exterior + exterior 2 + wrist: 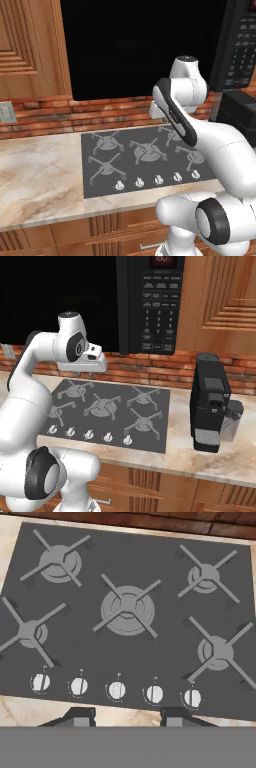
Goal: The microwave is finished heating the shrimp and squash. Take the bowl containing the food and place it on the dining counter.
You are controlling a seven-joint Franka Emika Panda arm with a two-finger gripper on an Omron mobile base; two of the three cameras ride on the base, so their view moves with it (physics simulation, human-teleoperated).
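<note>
The black microwave [140,45] hangs over the cooktop with its wide dark glass door shut, and its grey button panel [157,306] is on the right side. My gripper [127,718] hovers above the front edge of the cooktop, pointing down. It is open, with nothing between its two dark fingertips [80,717]. In the right base view the gripper [85,375] sits below the microwave's door, left of the button panel. The bowl, the shrimp and the squash are hidden. The dining counter is out of view.
A grey gas cooktop [127,612] with several burners and a row of knobs lies in the beige marbled counter [40,175]. A black coffee machine [210,401] stands at the right. Behind it all are a brick wall [60,117] and wooden cabinets [225,301].
</note>
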